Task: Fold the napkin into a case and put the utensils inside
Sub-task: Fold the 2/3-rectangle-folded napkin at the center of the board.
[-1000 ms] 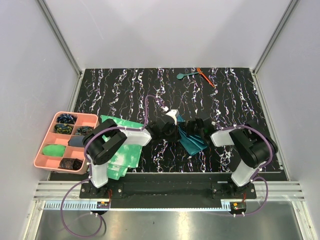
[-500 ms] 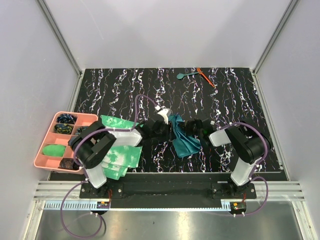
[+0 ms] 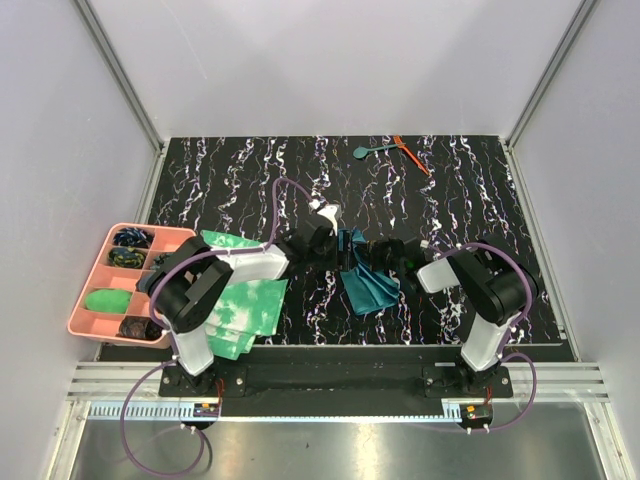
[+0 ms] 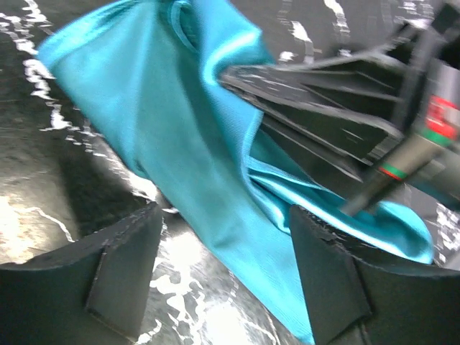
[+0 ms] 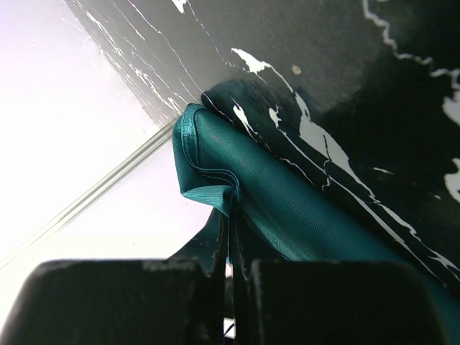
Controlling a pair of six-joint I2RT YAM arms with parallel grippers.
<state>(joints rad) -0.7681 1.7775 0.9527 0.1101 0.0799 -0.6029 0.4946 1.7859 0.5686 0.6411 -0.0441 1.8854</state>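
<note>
The left end effector (image 4: 223,219) has let go and stands wide open, empty. The napkin (image 4: 187,136) hangs bunched just ahead of it, its hem pinched in the closed right end effector (image 5: 231,267). The fold remains unformed, with the utensils (image 3: 392,150) far beyond both.

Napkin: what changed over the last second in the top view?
The napkin's lower end swung left, with the napkin held by the right tool, which is shut on its folded edge. The left tool pulled back left and is open, its elbow swinging left. The utensils, pink tray and tie-dye cloths stayed put.
</note>
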